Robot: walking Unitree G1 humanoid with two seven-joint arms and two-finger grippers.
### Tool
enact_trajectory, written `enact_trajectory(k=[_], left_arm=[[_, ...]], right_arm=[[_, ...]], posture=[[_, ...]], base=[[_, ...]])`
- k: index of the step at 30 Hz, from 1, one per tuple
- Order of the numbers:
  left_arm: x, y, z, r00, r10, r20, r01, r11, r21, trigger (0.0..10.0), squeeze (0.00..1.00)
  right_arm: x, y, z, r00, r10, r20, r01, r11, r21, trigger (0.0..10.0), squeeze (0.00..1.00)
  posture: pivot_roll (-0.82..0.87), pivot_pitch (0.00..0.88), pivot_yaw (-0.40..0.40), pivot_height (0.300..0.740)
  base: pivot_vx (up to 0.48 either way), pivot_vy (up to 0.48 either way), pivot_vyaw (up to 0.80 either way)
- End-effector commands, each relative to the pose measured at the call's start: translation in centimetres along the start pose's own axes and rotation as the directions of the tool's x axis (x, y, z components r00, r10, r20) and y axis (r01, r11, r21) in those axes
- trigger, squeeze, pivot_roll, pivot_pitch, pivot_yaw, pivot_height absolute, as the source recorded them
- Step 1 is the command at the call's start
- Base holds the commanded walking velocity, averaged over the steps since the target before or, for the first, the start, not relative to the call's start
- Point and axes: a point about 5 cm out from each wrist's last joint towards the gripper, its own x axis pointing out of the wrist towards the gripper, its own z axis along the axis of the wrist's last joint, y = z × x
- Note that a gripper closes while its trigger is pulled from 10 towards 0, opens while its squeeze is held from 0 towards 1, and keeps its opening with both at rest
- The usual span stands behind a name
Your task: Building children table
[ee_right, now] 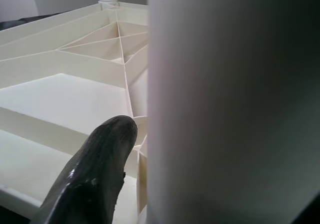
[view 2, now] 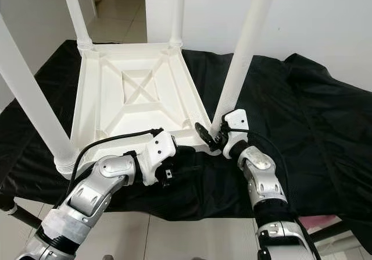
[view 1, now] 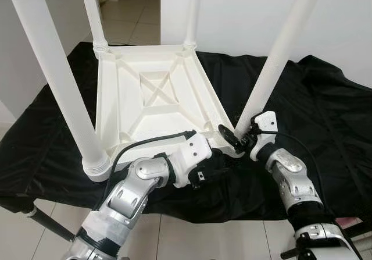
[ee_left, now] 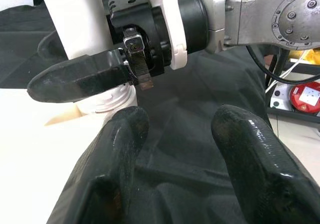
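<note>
- We see a black cloth (view 1: 325,114) draped over the counter, white wall behind, tiled floor (view 1: 192,237) at the near edge.
- The white children table (view 1: 154,100) lies upside down on the cloth, its four legs pointing up (long axes near vertical, splaying slightly).
- Our right claw (view 1: 234,139) clasps the near-right leg (view 1: 273,68) at its base.
- Our left claw (ee_left: 180,149) hovers parted, holding nothing, just beside that corner.

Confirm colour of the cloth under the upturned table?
Black, plain, no pattern. The cloth under the white table shows best in the left eye view.
</note>
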Motion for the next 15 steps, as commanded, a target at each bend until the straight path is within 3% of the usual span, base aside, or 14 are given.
enact_trajectory(k=[1, 7, 8, 10, 11, 15], left_arm=[[0.06, 0.33, -0.36, 0.998, 0.063, -0.013, -0.063, 0.998, 0.000, 10.0, 0.00], [0.00, 0.33, -0.38, 0.997, 0.070, -0.013, -0.070, 0.998, 0.000, 10.0, 0.00], [-0.03, 0.32, -0.43, 0.997, 0.074, -0.013, -0.074, 0.997, -0.003, 10.0, 0.00], [-0.03, 0.32, -0.43, 0.997, 0.074, -0.013, -0.074, 0.997, -0.003, 10.0, 0.00], [-0.07, 0.29, -0.48, 0.997, 0.076, -0.013, -0.076, 0.997, -0.005, 10.0, 0.00], [-0.09, 0.15, -0.55, 0.997, 0.073, -0.013, -0.073, 0.997, -0.008, 10.0, 0.00]], right_arm=[[0.10, 0.31, -0.52, 0.999, 0.026, -0.019, -0.026, 1.000, 0.009, 0.0, 0.00], [-0.19, -0.10, -0.94, 1.000, 0.012, -0.021, -0.011, 1.000, 0.020, 0.0, 0.00], [-0.35, -0.18, -1.04, 1.000, -0.002, -0.019, 0.003, 0.999, 0.040, 5.9, 0.00], [-0.35, -0.18, -1.04, 1.000, -0.002, -0.019, 0.003, 0.999, 0.040, 5.9, 0.00], [-0.48, -0.21, -1.13, 1.000, -0.023, -0.016, 0.023, 0.999, 0.047, 10.0, 0.00], [-0.70, 0.07, -1.12, 0.998, -0.057, -0.003, 0.057, 0.996, 0.069, 10.0, 0.00]], posture=[[0.01, 0.000, -0.086, 0.740], [0.01, 0.000, -0.086, 0.740], [0.01, 0.000, -0.087, 0.740], [0.01, 0.000, -0.087, 0.740], [0.01, 0.000, -0.084, 0.740], [0.00, 0.000, -0.081, 0.740]], base=[[0.000, 0.000, 0.00], [0.000, 0.000, 0.00], [0.000, 0.000, 0.00], [0.000, 0.000, 0.00], [0.000, 0.000, 0.00], [0.000, 0.000, 0.00]])
